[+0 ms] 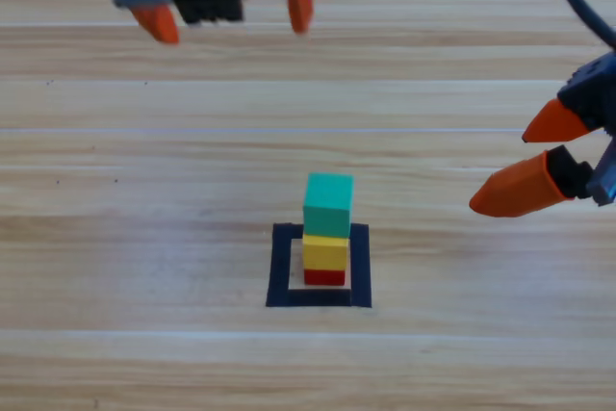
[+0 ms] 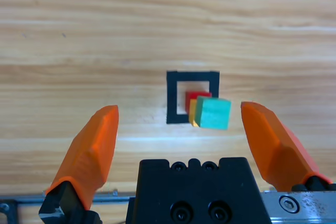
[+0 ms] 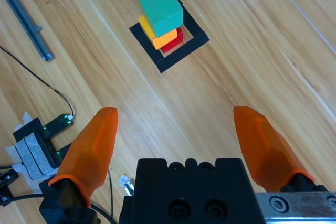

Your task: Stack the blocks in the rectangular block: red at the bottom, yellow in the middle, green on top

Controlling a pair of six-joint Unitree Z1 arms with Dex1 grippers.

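Inside the black-tape rectangular block (image 1: 319,296) stands a stack: the red cube (image 1: 324,277) at the bottom, the yellow cube (image 1: 325,252) on it, the green cube (image 1: 328,204) on top. Both wrist views show the same stack, with green (image 2: 213,113) (image 3: 160,8), yellow (image 2: 192,112) (image 3: 160,37) and red (image 2: 192,97) (image 3: 176,41) over the tape outline (image 2: 173,101) (image 3: 193,41). My left gripper (image 1: 229,9) hangs open at the top edge, well behind the stack. My right gripper (image 1: 523,161) is open at the right edge, away from the stack. Neither holds anything.
Bare wooden table (image 1: 144,238) lies all around the stack. The right wrist view shows a grey metal rail (image 3: 23,19), a thin black cable (image 3: 42,80) and a small taped electronics board (image 3: 37,140) at the table's side.
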